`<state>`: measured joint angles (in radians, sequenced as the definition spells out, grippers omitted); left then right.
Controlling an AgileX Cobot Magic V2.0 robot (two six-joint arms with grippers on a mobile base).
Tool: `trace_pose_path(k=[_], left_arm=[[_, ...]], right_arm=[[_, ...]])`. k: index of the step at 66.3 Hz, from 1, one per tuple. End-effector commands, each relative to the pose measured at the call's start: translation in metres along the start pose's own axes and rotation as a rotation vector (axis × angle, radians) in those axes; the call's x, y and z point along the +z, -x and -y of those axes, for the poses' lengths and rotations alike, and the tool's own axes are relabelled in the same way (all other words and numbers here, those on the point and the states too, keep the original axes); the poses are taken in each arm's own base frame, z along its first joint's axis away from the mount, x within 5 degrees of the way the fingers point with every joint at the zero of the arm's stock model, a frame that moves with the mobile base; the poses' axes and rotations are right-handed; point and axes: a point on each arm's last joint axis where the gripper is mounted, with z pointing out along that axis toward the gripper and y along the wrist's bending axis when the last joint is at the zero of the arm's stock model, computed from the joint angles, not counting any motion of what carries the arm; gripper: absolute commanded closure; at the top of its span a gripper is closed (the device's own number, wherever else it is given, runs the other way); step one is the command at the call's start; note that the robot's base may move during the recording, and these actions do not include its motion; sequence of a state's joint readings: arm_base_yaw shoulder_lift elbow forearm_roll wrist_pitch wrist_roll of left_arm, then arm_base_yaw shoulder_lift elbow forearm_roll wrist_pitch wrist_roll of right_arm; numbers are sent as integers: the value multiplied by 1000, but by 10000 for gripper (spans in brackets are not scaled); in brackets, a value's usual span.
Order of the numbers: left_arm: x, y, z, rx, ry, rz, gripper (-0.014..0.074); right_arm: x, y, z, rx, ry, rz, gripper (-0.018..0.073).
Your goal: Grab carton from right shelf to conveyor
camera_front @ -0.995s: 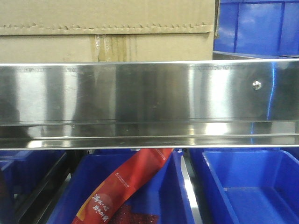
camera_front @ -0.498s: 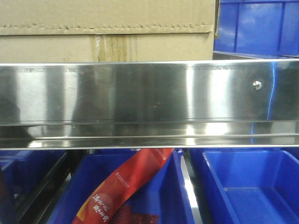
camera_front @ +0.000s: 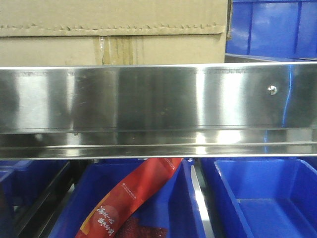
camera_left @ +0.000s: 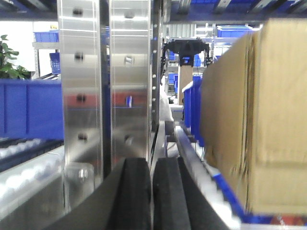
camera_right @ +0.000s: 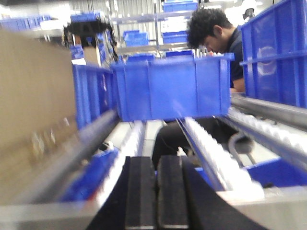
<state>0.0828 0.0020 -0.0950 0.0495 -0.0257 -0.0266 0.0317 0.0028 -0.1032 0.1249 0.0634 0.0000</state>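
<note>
Stainless steel fills the middle of the front view: the right shelf runs edge to edge, and its broad rail carries a small screw at right. Above it, in the upper left, the carton sits on the shelf with its serrated flap edge and taped seam facing out. Below lie blue bins, one holding a red packet. The left gripper has its pads pressed together on nothing, with the carton at frame right. The right gripper is likewise closed and empty, with the carton at far left and a person in the upper right.
</note>
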Motion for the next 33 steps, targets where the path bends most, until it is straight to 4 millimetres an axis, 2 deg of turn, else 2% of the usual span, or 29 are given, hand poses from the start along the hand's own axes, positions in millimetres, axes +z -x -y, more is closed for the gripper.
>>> trace_pose_path(k=[1,6,10,15,18,24,27,30,33], left_arm=[[-3,27,-1,5,6,1,566],[-3,47,-2,5,9,-13,477],[-1,63,-2,4,9,-7,377],[5,78,-2,0,-13,-2,262],[9,82,-1,-4,-34,-12,227],[18,88,2,-12,-80,-32,213],[23,90,3,-15,-99,-47,213],[29,94,4,-18,-118,-58,213],[36,100,6,-21,-140,-69,213]], right_arm=[[-7,35,-6,18,17,41,636],[-11,63,-10,16,30,53,620],[-11,80,-12,15,33,66,561],[-3,95,-14,16,32,57,400],[2,100,-15,16,31,45,307],[15,103,-15,17,24,-1,102],[20,104,-15,10,22,-18,33],[25,108,-16,10,23,-27,-8],[32,112,-17,11,28,-40,2]])
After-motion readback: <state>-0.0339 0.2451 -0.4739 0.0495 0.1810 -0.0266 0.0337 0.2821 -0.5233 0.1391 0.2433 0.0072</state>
